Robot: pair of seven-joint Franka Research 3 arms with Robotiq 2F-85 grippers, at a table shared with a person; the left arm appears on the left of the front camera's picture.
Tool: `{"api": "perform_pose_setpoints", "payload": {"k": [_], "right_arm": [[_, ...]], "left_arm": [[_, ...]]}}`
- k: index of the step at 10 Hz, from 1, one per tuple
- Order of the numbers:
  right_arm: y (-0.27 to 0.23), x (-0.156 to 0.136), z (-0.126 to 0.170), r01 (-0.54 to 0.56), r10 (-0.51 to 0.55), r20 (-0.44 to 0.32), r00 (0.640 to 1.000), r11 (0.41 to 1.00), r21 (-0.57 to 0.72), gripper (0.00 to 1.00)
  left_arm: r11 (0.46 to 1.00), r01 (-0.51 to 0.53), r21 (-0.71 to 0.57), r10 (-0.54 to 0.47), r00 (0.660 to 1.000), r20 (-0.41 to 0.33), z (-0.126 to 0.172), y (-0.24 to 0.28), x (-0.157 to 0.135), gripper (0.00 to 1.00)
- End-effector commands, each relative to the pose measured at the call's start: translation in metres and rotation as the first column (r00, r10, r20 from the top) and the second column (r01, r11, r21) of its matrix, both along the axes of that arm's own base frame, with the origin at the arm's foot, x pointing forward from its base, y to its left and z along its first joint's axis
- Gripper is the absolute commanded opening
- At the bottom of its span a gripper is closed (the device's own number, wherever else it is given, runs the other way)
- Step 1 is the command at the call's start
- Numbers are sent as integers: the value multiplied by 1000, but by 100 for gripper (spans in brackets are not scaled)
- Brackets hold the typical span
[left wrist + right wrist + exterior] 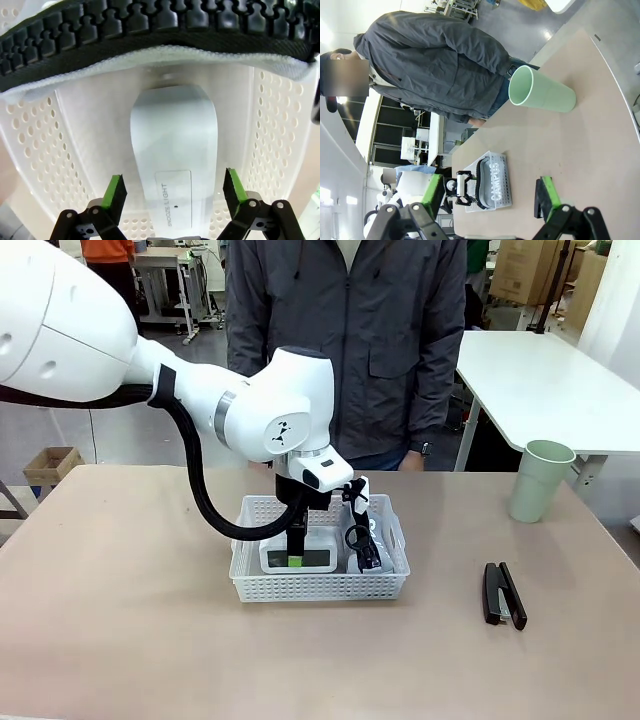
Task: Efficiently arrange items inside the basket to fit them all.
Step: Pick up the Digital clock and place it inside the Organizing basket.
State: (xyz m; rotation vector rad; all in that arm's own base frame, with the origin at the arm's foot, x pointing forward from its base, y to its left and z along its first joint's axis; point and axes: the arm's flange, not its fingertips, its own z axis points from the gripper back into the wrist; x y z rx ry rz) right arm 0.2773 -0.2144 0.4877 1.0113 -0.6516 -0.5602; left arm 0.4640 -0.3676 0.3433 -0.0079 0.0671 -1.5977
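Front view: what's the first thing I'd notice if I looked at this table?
The big white left arm swoops in from the left, its open left gripper down in the white basket over a small white box. Next come the pale green cup standing far right and the black stapler lying right of the basket.

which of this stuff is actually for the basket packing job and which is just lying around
For the job: basket; small white box and grey pouch inside it; black stapler and green cup out on the table.
Just lying about: cardboard box on the floor; white side table behind.
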Motion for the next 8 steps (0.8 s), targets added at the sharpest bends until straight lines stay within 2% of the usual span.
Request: {"api": "perform_pose_setpoints", "payload": {"k": [1,2,3,4,5,6,7,8], "right_arm": [[-1,2,0,1,-2,27,1000,1000,9,100],[-1,2,0,1,-2,27,1000,1000,9,100],[-1,2,0,1,-2,27,1000,1000,9,100],[-1,2,0,1,-2,27,1000,1000,9,100],[-1,2,0,1,-2,27,1000,1000,9,100],[-1,2,0,1,-2,27,1000,1000,9,100],[-1,2,0,1,-2,27,1000,1000,9,100],[-1,2,0,1,-2,27,1000,1000,9,100]], "left_arm": [[999,-4,-45,5,999,36,34,15,-11,100],[997,-16,-73,18,999,29,66,30,-16,100],[994,-50,-101,45,997,-55,100,53,-22,100],[975,-138,-173,118,986,-119,134,90,-28,100],[932,-260,-253,236,964,-124,157,134,-35,100],[857,-398,-329,378,917,-124,174,185,-43,100],[753,-530,-389,496,846,-194,181,237,-54,100],[635,-643,-428,574,764,-296,180,296,-67,100]]}}
